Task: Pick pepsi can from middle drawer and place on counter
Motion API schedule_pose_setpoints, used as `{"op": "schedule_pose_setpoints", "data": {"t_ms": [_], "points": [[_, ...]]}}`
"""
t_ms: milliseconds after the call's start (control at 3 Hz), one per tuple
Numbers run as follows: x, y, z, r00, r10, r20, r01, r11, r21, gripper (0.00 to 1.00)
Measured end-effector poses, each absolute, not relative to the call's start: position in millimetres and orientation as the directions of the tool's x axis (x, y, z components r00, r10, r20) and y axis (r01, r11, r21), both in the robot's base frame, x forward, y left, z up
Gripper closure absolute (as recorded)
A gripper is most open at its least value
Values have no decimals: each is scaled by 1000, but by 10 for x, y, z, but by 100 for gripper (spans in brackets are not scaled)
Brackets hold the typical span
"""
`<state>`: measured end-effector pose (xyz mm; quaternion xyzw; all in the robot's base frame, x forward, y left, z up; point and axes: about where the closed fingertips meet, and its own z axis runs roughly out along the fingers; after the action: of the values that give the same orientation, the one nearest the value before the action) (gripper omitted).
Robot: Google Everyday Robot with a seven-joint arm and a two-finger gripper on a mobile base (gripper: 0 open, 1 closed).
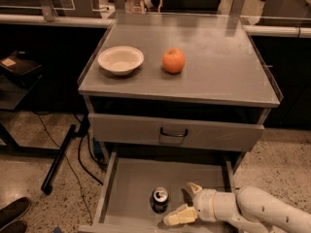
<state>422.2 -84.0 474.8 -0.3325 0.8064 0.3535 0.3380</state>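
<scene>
The pepsi can (pixel 160 200) stands upright on the floor of the open middle drawer (pixel 129 188), near its front middle. My gripper (pixel 185 203) is low inside the drawer just right of the can, open, with one cream finger (pixel 179 215) at the front and the other (pixel 194 188) behind. The fingers are apart from the can. The white arm reaches in from the lower right. The grey counter (pixel 214 67) lies above.
A white bowl (pixel 120 59) and an orange fruit (pixel 173 60) sit on the counter's left half. A shut drawer front with a dark handle (pixel 174 132) is above the open drawer. A dark stand leg (pixel 58 159) and shoes (pixel 14 215) are on the floor at left.
</scene>
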Motion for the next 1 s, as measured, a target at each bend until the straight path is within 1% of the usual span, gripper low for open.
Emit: {"op": "schedule_pose_setpoints", "data": {"t_ms": [1000], "points": [[4490,-633,4410,-556,-250,-793,-775,502,384,0]]}}
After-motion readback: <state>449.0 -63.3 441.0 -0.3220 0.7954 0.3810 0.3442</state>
